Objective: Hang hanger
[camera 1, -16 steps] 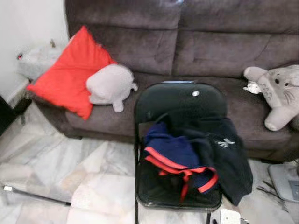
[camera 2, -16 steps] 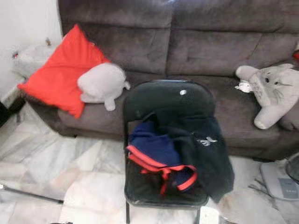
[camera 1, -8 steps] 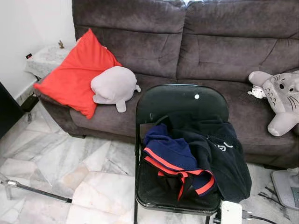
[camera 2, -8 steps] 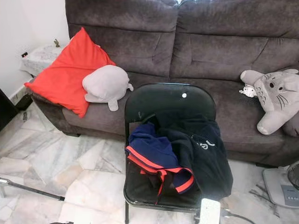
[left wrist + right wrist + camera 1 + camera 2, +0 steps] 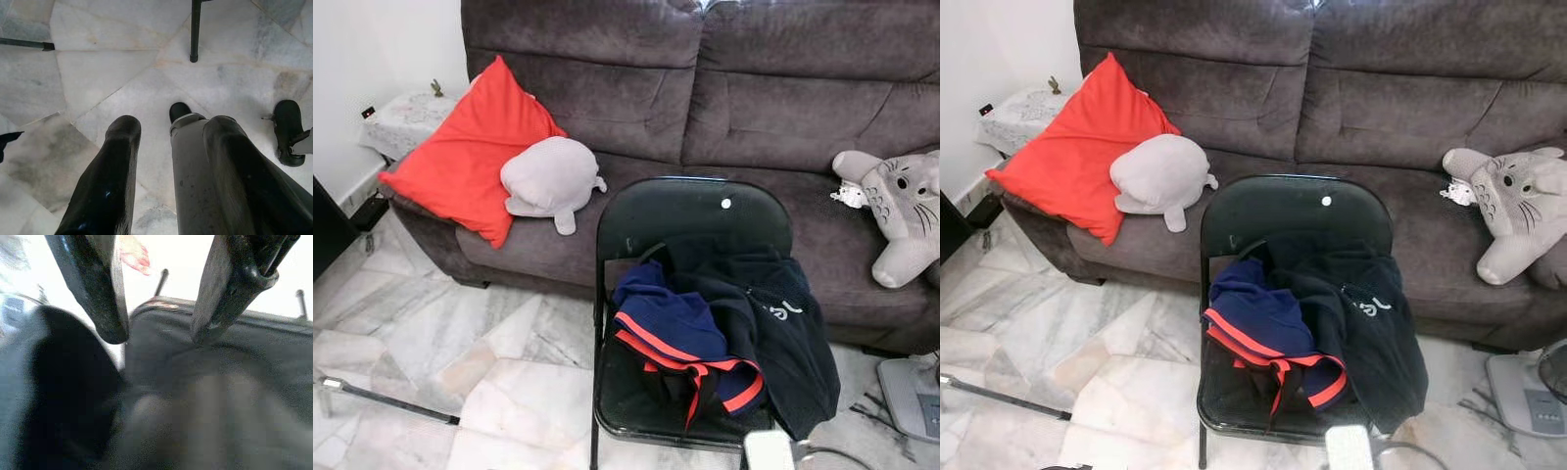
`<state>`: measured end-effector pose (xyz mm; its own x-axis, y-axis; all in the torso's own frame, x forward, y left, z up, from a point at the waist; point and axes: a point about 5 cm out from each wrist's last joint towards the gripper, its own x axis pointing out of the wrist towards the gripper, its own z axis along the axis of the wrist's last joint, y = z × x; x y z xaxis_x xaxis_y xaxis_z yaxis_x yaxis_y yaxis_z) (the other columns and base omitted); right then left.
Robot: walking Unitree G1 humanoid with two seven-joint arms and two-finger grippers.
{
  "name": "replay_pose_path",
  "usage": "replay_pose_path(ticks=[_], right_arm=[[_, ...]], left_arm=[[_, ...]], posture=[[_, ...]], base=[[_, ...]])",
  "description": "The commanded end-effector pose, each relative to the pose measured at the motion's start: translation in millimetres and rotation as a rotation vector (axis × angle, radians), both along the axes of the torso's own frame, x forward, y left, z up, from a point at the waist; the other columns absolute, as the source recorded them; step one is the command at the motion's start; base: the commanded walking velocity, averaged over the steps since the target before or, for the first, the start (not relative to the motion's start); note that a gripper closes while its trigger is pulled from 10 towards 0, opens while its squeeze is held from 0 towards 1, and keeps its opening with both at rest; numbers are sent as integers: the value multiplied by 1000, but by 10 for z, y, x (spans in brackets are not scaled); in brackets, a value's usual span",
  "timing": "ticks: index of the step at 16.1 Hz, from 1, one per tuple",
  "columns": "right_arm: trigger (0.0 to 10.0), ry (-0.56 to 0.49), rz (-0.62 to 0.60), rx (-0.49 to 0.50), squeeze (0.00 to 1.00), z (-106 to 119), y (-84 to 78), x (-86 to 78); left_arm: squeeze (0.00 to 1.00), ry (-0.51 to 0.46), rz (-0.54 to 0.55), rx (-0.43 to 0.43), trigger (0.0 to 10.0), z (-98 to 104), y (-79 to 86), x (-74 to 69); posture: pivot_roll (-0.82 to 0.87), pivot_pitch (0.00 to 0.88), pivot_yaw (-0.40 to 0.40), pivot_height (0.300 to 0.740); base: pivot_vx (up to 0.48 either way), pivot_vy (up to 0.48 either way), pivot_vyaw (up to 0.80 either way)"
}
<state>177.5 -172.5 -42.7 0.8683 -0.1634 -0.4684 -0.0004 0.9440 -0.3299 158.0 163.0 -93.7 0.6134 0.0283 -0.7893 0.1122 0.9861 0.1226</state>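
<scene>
From the head views, a black folding chair (image 5: 690, 220) stands on the marble floor (image 5: 431, 333) before a dark sofa (image 5: 754, 88), its seat largely buried under a navy garment with red trim (image 5: 680, 333) and a black jacket (image 5: 783, 333); no hanger can be made out among the clothes. A red cushion (image 5: 470, 147) and a grey plush (image 5: 553, 181) sit on the sofa, with another grey plush toy (image 5: 901, 211) cut off at the edge. In the left wrist view, the left gripper (image 5: 168, 147) hangs over the floor, fingers parted, holding nothing. The right wrist view is blurred: the right gripper (image 5: 159, 330) is spread wide and empty just above dark fabric.
</scene>
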Motion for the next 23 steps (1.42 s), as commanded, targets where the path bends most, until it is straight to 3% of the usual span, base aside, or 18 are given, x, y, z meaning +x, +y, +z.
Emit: replay_pose_path(ticks=[1, 3, 4, 5, 7, 8, 9, 12, 15, 16, 17, 20, 23], right_arm=[[10000, 31, -20, 32, 0, 4, 2, -86], [10000, 98, -107, 93, 0, 2, -30, -213], [10000, 189, -82, 115, 0, -30, 6, -314], [10000, 201, -147, 89, 0, -9, -68, -363], [10000, 91, -293, 47, 0, 132, -216, -299], [10000, 71, -306, 29, 0, 161, -238, -283], [10000, 21, -329, 20, 1000, 237, -273, -250], [10000, -8, -320, 8, 1000, 314, -256, -219], [10000, 10, -272, 65, 1000, 258, -159, -160], [10000, 15, -277, 53, 812, 250, -181, -128], [10000, 17, -279, 47, 0, 244, -203, -99], [10000, 16, -310, 16, 0, 215, -309, 13], [10000, -12, -347, -29, 0, 238, -345, 14]], left_arm=[[0, 137, -8, -27, 10000, -142, -64, -341], [0, 136, -8, -27, 10000, -141, -60, -340], [0, 136, -8, -25, 10000, -140, -56, -338], [0, 137, -9, -22, 10000, -140, -56, -334], [0, 137, -9, -21, 10000, -139, -60, -331], [0, 137, -8, -21, 10000, -139, -59, -330], [0, 136, -8, -21, 10000, -138, -61, -327], [0, 137, -5, -21, 10000, -138, -62, -325], [0, 137, -5, -24, 10000, -138, -68, -325], [0, 137, -5, -25, 10000, -138, -68, -324], [0, 137, -5, -25, 10000, -138, -69, -324], [0, 138, -6, -26, 10000, -139, -76, -326], [0, 139, -4, -25, 10000, -140, -73, -329]], posture=[[-83, 112, -8, 721], [-91, 119, -9, 721], [-97, 125, -10, 721], [-99, 130, -10, 721], [-94, 140, -11, 721], [-94, 140, -11, 721], [-95, 144, -12, 721], [-96, 151, -12, 721], [-91, 154, -13, 721], [-93, 154, -13, 721], [-94, 155, -13, 721], [-86, 158, -14, 721], [-86, 160, -12, 721]], base=[[0, 0, 0], [0, 0, 0], [0, 0, 0], [0, 0, 0], [0, 0, 0], [0, 0, 0], [0, 0, 0], [0, 0, 0], [0, 0, 0], [0, 0, 0], [0, 0, 0], [0, 0, 0], [0, 0, 0]])
